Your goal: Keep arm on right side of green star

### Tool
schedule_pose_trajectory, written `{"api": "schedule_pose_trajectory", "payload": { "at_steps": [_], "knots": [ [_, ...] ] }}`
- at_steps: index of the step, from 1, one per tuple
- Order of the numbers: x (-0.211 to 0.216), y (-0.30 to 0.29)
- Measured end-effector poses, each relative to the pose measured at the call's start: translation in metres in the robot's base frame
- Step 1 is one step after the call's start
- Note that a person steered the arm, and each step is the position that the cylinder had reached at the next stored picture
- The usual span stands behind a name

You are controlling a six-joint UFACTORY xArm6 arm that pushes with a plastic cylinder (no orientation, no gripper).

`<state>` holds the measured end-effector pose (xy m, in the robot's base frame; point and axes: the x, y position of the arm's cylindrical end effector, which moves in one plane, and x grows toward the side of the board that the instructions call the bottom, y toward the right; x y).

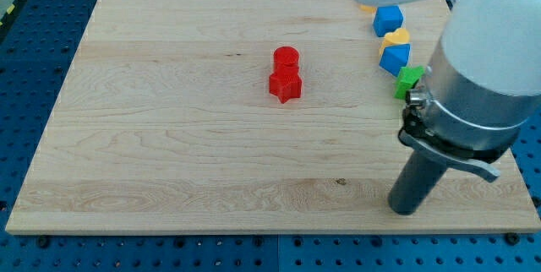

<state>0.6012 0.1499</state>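
Observation:
The green star (409, 80) lies near the view's right edge of the wooden board (169, 137), partly hidden by the arm's grey body. My tip (407, 210) rests on the board near the bottom right, well below the green star and about level with it left to right. Above the star stand a blue block (394, 57), a yellow heart-like block (396, 36) and a blue cube (388, 19) in a column.
A red cylinder (286, 56) and a red star (286, 85) touch each other near the board's middle. A yellow block (367, 8) peeks out under the arm at the top. The arm's bulk (482, 78) hides the board's right edge.

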Motion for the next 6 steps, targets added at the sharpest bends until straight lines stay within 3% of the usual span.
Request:
{"api": "schedule_pose_trajectory", "payload": {
  "at_steps": [2, 5, 6],
  "knots": [
    [0.009, 0.094],
    [-0.191, 0.132],
    [-0.195, 0.127]
  ]
}}
